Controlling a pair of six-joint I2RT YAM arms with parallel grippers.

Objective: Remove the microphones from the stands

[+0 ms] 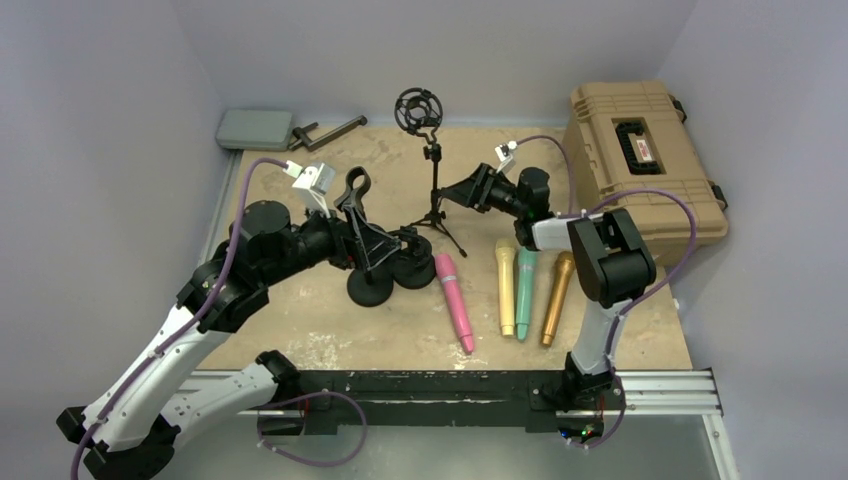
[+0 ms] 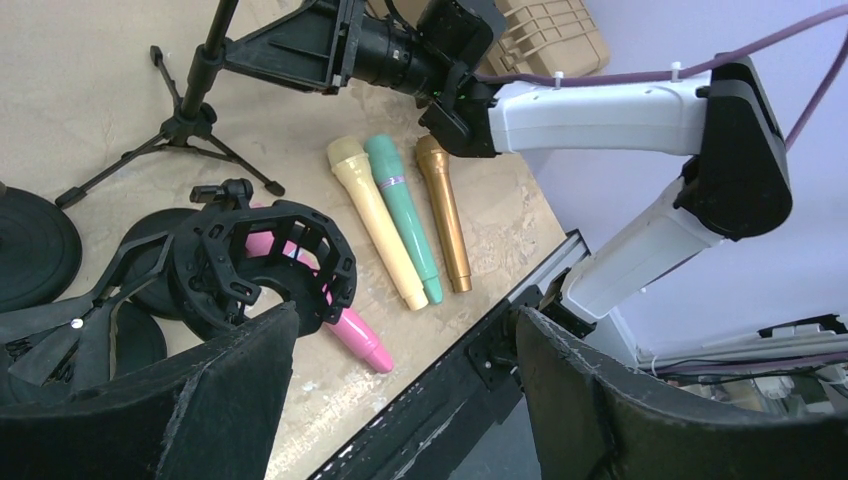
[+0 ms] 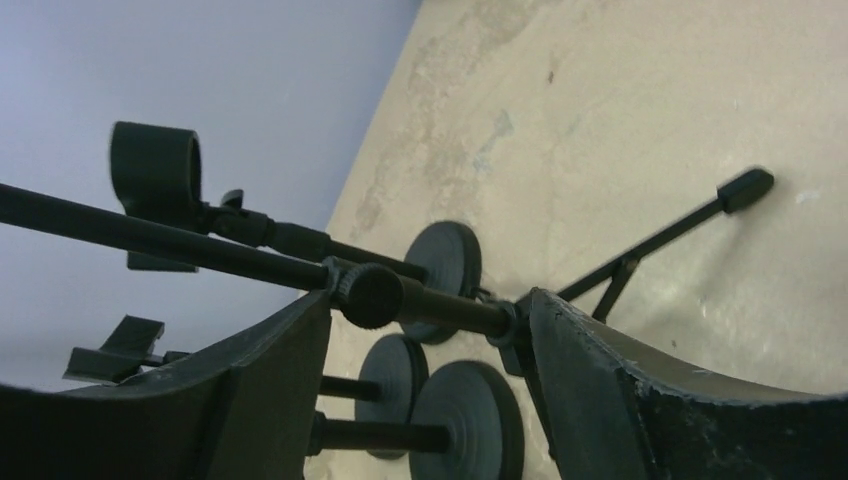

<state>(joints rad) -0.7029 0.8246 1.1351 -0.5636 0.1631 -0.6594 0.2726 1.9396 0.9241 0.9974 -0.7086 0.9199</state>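
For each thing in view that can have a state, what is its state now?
tripod stand: upright, its shock mount empty
pink microphone: lying flat on the table
cream microphone: lying flat
teal microphone: lying flat
gold microphone: lying flat
tan case: lid shut
left gripper: open, holding nothing
right gripper: open, the tripod stand between its jaws

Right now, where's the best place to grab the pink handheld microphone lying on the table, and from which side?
Take the pink handheld microphone around the middle of its slim barrel, coming straight down with the jaws across its width. It lies flat, with bare table on both sides there, while its upper end sits close to the black round stand bases.
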